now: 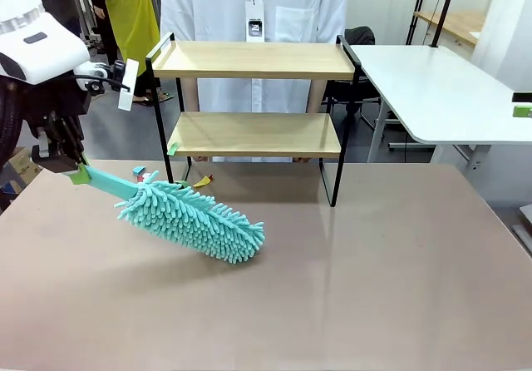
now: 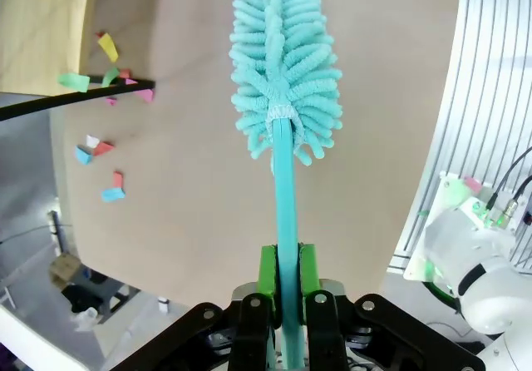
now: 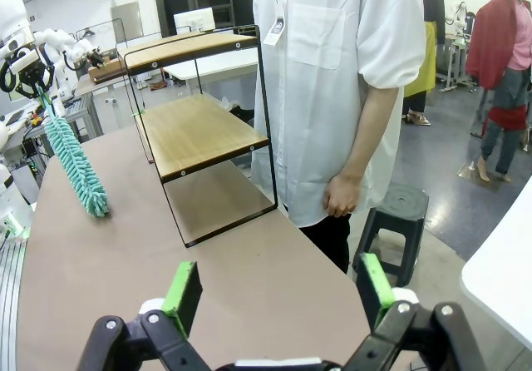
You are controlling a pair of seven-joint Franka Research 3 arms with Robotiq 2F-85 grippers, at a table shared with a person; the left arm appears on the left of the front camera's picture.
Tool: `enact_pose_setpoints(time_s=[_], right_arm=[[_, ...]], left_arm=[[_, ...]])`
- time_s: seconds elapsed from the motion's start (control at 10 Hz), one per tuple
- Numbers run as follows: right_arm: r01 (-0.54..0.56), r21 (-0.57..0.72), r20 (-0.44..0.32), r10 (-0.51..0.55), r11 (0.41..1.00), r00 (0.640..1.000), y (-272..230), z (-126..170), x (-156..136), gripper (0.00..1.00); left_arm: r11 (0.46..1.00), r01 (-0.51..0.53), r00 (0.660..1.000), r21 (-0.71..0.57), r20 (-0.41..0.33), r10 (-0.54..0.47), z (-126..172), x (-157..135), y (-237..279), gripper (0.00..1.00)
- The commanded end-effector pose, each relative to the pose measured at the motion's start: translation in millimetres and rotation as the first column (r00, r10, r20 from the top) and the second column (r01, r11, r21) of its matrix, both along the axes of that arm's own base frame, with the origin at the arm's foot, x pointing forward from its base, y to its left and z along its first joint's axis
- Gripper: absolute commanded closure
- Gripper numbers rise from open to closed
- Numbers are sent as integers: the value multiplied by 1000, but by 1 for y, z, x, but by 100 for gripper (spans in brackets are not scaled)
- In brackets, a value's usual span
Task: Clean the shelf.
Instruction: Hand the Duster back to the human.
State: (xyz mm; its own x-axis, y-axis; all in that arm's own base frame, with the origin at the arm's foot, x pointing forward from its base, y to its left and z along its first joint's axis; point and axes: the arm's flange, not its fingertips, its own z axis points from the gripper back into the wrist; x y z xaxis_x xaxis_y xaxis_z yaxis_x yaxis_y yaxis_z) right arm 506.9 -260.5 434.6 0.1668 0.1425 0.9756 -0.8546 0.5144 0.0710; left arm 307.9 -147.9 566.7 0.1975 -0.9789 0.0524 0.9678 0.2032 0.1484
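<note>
At frame left, left hand (image 1: 76, 170) clamps teal duster (image 1: 195, 221); swinging it carelessly could shove the shelf (image 1: 253, 59); right hand (image 3: 278, 292) gapes wide.

The shelf (image 1: 253, 96) stands upright at twelve o'clock on the table: two light wooden boards in a thin black frame, the top board bare, a green scrap on the lower board's left end.
</note>
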Motion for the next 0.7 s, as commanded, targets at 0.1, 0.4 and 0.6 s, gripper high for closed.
enact_pose_setpoints(time_s=[0.1, 0.4, 0.6], right_arm=[[-2, -4, 4, 2, 1000, 1000, 1, 3, 0, 0], [-69, -17, -14, 69, 997, 998, 17, 22, -6, 0], [-161, -21, -114, 157, 987, 981, 56, 54, -12, 0]], left_arm=[[1000, -3, 1000, -18, -6, 3, 4, -1, 1, 87], [998, 1, 1000, -70, 31, 1, -3, 1, 3, 87], [988, 30, 998, -153, 56, -21, -20, 10, -4, 87]])
